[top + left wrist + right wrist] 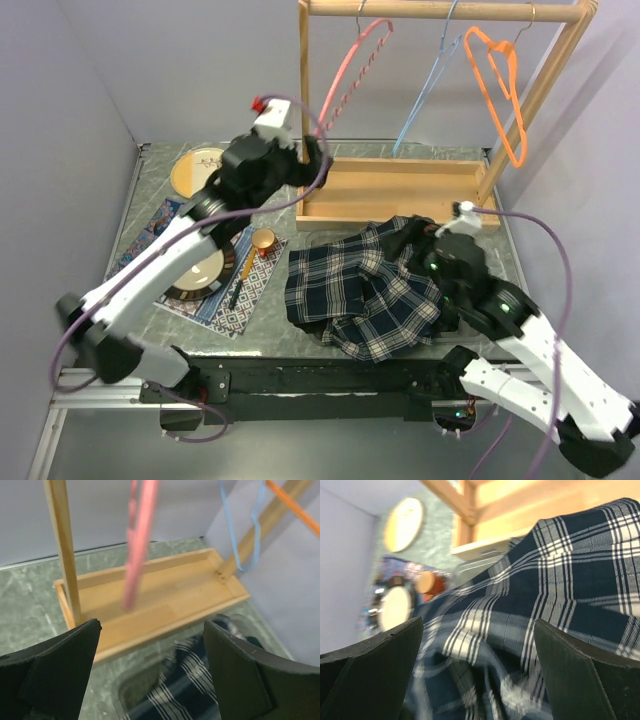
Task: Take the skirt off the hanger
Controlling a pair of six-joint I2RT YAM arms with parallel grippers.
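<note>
The plaid skirt [365, 290] lies in a crumpled navy-and-white heap on the table just in front of the wooden rack's base tray [400, 190], its long axis roughly parallel to the tray's front edge, and no hanger can be made out in it. The right gripper [428, 238] is nearer, hovering over the skirt's corner closest to the tray, fingers spread and empty. The left gripper [315, 160], likewise spread and empty, sits at the tray's left end by the bare pink hanger [355, 70].

A robot lab test cell: plain grey walls [60, 80] box in a marbled table [152, 170], a metal rail [110, 402] carrying robot arms [170, 262]
</note>
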